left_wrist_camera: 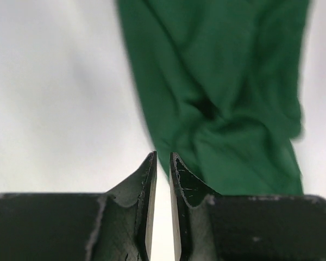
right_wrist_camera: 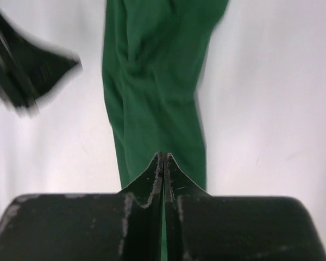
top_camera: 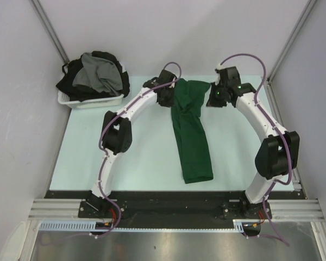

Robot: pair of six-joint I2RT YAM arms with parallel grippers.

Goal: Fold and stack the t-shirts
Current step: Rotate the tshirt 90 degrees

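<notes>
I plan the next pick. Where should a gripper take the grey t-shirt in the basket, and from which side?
Probably its raised middle fold, from straight above: the grey t-shirt lies on top of the black t-shirts, and the rim of the white basket hinders a side approach.

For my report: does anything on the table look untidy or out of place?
The green shirt lies bunched into a narrow, crumpled strip, not flat. Far left, black and grey shirts spill over the basket rim.
</notes>
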